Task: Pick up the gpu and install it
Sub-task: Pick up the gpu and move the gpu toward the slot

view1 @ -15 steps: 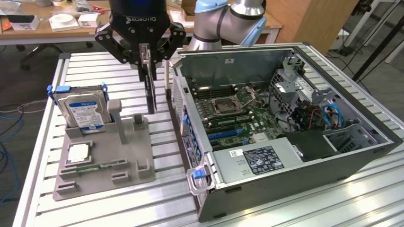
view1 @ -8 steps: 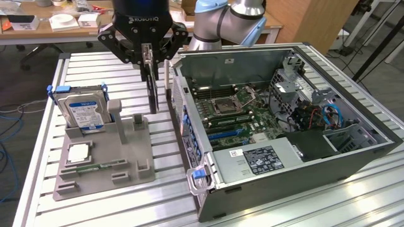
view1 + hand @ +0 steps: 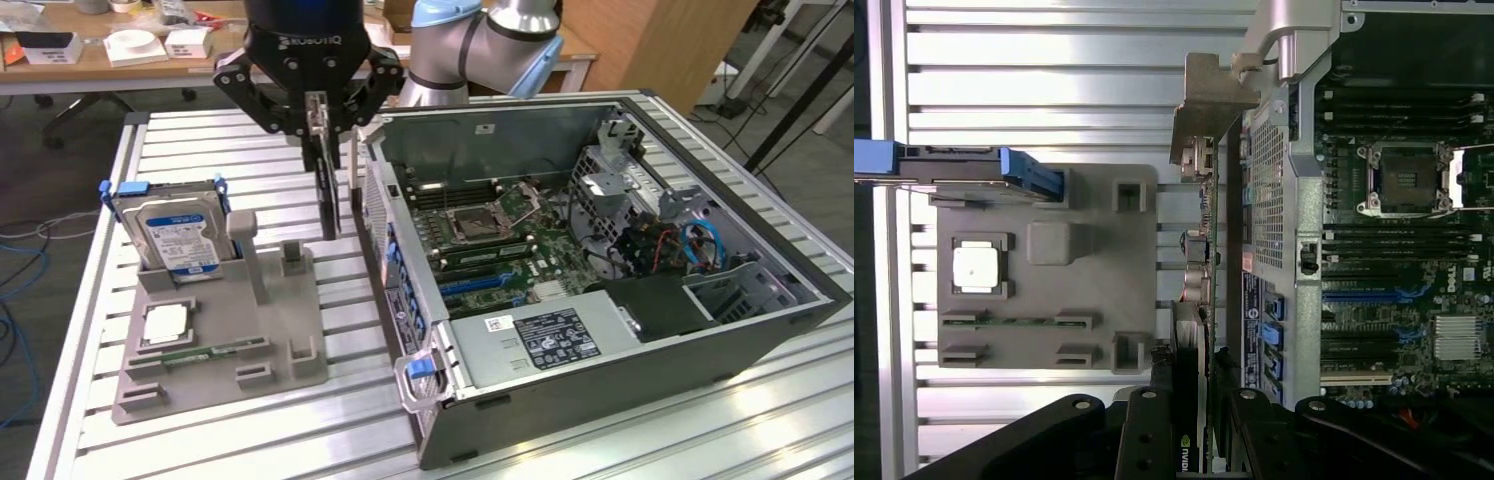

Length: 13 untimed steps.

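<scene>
My gripper (image 3: 320,118) is shut on the gpu (image 3: 326,190) and holds it edge-down in the air. The card hangs in the gap between the grey holder (image 3: 220,340) and the open computer case (image 3: 601,250), close to the case's outer wall. In the wrist view the gpu (image 3: 1200,265) appears edge-on, its silver bracket (image 3: 1210,100) at the end away from my gripper (image 3: 1192,430). The black fingers (image 3: 1144,435) clamp the card from both sides. Inside the case, the motherboard (image 3: 487,235) lies exposed with its blue and black slots (image 3: 1359,298).
On the grey holder stand a blue-labelled hard drive (image 3: 171,230) in a blue caddy, a silver processor (image 3: 163,322) and a narrow green memory stick (image 3: 211,352). A power supply (image 3: 547,335) sits at the case's near end. The slatted aluminium table (image 3: 240,440) carries everything.
</scene>
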### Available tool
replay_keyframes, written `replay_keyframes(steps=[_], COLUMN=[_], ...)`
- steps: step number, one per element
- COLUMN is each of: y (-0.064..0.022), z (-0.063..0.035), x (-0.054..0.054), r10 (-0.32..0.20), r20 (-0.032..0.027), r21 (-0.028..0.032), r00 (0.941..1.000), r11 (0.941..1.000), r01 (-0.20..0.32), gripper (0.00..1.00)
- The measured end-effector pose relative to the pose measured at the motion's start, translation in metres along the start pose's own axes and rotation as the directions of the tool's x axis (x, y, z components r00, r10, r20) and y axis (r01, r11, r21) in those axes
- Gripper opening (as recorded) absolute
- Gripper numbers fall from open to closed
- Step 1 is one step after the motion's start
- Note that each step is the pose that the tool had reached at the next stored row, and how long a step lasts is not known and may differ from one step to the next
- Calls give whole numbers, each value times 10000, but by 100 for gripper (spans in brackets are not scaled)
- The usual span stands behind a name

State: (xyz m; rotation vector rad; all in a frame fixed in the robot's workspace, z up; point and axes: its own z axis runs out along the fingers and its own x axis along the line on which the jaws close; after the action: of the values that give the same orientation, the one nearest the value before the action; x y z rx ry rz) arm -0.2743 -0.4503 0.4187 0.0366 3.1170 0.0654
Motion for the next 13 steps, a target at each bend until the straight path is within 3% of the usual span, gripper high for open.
replay_keyframes(steps=[13], y=[2], z=[2], x=[-84], r10=[0], r20=[0], r21=[1], r00=[10000], r11=[10000], r01=[0], gripper=[26])
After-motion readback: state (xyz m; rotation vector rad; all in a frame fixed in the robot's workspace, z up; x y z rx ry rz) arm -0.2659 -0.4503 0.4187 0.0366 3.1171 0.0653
